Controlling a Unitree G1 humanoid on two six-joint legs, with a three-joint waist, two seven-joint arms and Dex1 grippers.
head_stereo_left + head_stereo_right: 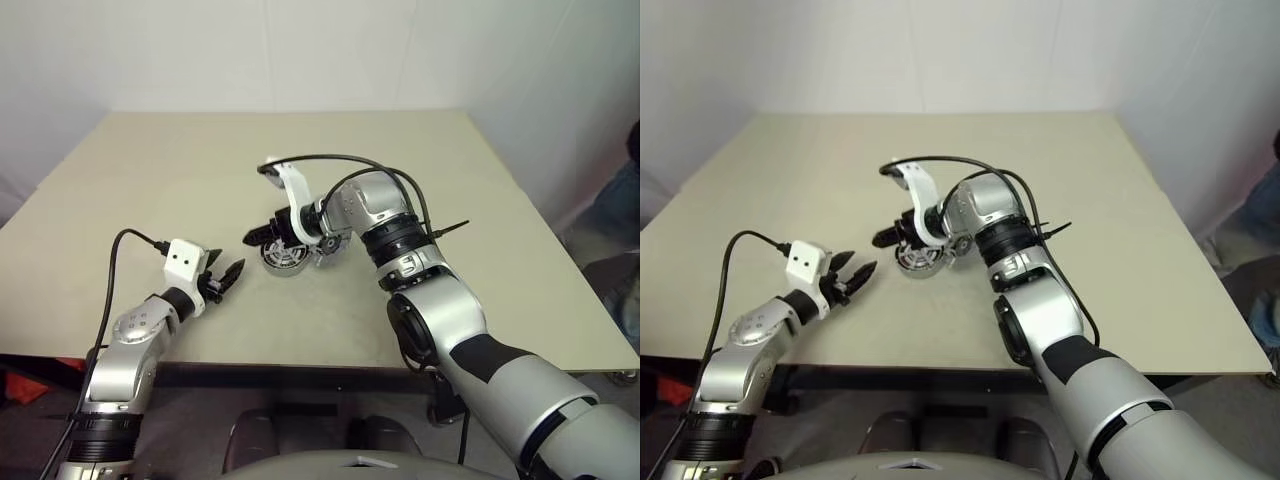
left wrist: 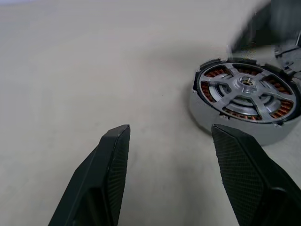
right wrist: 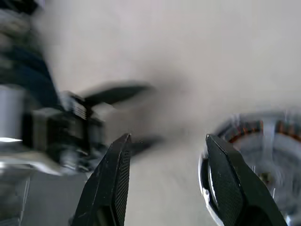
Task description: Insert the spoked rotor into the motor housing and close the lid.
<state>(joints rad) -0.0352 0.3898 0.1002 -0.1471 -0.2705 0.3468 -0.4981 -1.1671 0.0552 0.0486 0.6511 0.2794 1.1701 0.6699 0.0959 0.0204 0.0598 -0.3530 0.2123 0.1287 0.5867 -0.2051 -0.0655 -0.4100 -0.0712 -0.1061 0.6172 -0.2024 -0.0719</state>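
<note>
Near the middle of the beige surface (image 1: 180,170) sits the motor housing (image 2: 244,101), flat on the top. Left wrist view shows copper windings through a grey spoked part seated over the centre hub, but that part belongs to the housing itself; the spoked rotor (image 2: 242,89) isn't in the housing. Lid can't be told apart from the housing rim in these views. Right gripper (image 1: 262,233) hangs just above the left edge of the housing, pointing left, fingers (image 3: 113,183) apart with nothing between them; its wrist view is blurred, with the housing beside one finger. Whether a fingertip touches the housing, can't tell. Left gripper (image 1: 228,275) is to the left and nearer, apart from the housing, aimed right toward it, fingers (image 2: 110,174) spread and empty, bare surface between them. Black cables run from both wrist cameras. At the far right edge of the head views, past the surface, part of a person in blue shows.
</note>
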